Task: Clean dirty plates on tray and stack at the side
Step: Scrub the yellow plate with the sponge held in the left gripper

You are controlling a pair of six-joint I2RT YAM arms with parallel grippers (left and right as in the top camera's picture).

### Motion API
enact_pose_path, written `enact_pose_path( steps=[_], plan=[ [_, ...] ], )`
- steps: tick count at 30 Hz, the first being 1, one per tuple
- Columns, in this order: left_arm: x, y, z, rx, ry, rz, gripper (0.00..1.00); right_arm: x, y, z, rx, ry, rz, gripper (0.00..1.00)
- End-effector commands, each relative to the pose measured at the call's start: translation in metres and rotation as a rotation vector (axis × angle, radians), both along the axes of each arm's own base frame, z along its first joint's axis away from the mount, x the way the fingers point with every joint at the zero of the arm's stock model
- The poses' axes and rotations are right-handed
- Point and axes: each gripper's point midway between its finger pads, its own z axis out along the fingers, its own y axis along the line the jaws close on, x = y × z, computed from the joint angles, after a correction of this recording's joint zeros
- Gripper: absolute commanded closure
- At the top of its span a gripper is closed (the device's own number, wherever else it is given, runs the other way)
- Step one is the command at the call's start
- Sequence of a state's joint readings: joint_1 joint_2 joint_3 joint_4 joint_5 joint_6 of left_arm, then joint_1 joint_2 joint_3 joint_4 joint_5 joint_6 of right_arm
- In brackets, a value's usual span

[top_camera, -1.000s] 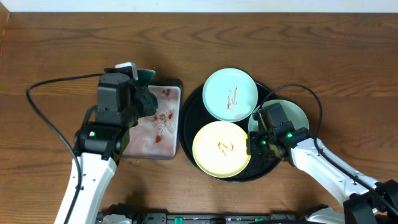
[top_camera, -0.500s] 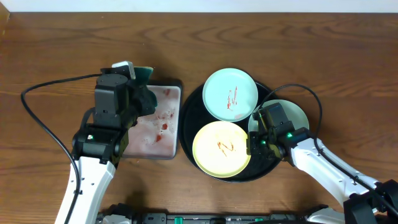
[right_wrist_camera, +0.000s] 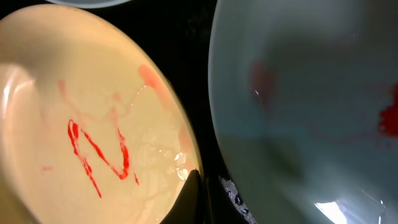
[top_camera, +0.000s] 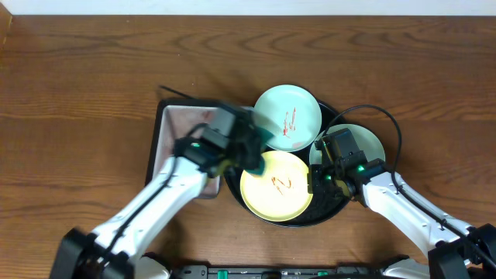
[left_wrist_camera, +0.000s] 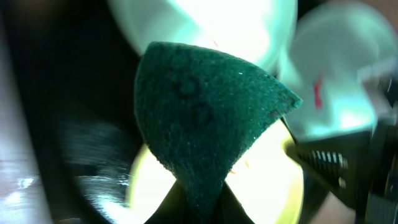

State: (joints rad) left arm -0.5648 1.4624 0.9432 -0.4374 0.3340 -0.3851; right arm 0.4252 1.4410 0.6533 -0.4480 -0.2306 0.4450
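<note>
The black tray (top_camera: 297, 223) holds a yellow plate (top_camera: 277, 186) at the front, a mint plate (top_camera: 287, 116) at the back and a second mint plate (top_camera: 370, 142) at the right, all with red smears. My left gripper (top_camera: 254, 149) is shut on a dark green sponge (left_wrist_camera: 205, 118) and hangs over the tray's left side, above the yellow plate (left_wrist_camera: 267, 186). My right gripper (top_camera: 316, 180) is shut on the yellow plate's right rim (right_wrist_camera: 93, 124), with its fingertip (right_wrist_camera: 198, 193) at the edge beside the right mint plate (right_wrist_camera: 298, 112).
The small rectangular pinkish tray (top_camera: 172, 128), smeared red, lies left of the black tray and is partly under my left arm. Cables run from both arms across the wooden table (top_camera: 77, 77).
My left arm has swung right from over the pinkish tray to over the black tray, carrying the sponge. The right arm and the plates have not moved.
</note>
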Motion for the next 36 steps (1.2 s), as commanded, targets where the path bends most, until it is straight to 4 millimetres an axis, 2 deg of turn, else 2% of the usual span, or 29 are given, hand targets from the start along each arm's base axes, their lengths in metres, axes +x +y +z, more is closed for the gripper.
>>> enact_pose_path(
  steps=[1, 5, 9, 12, 14, 16, 21, 26, 31, 32, 33, 34, 36],
  plan=[
    [-0.025, -0.036, -0.016, -0.036, 0.107, -0.037, 0.93, -0.003, 0.001, -0.002, -0.007, 0.012, -0.002, 0.99],
    [-0.047, -0.064, -0.047, -0.016, 0.205, -0.037, 0.92, -0.004, 0.001, -0.002, -0.009, 0.015, -0.002, 0.99],
    [-0.056, -0.081, -0.067, -0.014, 0.245, -0.037, 0.93, -0.004, 0.000, -0.003, -0.009, 0.016, -0.002, 0.99],
    [-0.058, -0.085, -0.079, 0.005, 0.247, -0.046, 0.92, -0.004, 0.000, -0.003, -0.010, 0.017, -0.002, 0.99],
    [-0.052, -0.074, -0.090, 0.071, 0.224, -0.010, 0.92, -0.004, 0.000, -0.003, -0.010, 0.018, -0.002, 0.99],
    [-0.043, -0.053, -0.100, 0.175, 0.187, 0.050, 0.92, -0.005, 0.000, -0.003, -0.010, 0.020, -0.002, 0.99],
    [-0.029, -0.010, -0.107, 0.315, 0.164, 0.152, 0.92, -0.006, 0.000, -0.003, -0.012, 0.023, -0.002, 0.99],
    [-0.017, 0.006, -0.098, 0.315, 0.157, 0.180, 0.92, -0.006, 0.000, -0.003, -0.012, 0.023, -0.002, 0.99],
    [-0.009, 0.011, -0.071, 0.276, 0.110, 0.197, 0.92, -0.006, -0.001, -0.003, -0.014, 0.027, -0.002, 0.99],
    [-0.009, 0.013, -0.059, 0.258, 0.092, 0.200, 0.92, -0.006, -0.001, -0.003, -0.014, 0.026, -0.002, 0.99],
    [-0.009, 0.013, -0.051, 0.248, 0.079, 0.197, 0.92, -0.006, -0.001, -0.003, -0.013, 0.025, -0.002, 0.96],
    [-0.010, 0.014, -0.044, 0.240, 0.062, 0.185, 0.92, -0.006, 0.000, -0.003, -0.013, 0.025, -0.002, 0.82],
    [-0.011, 0.016, -0.028, 0.232, 0.021, 0.157, 0.92, -0.007, 0.000, -0.003, -0.011, 0.028, -0.001, 0.65]
  ],
)
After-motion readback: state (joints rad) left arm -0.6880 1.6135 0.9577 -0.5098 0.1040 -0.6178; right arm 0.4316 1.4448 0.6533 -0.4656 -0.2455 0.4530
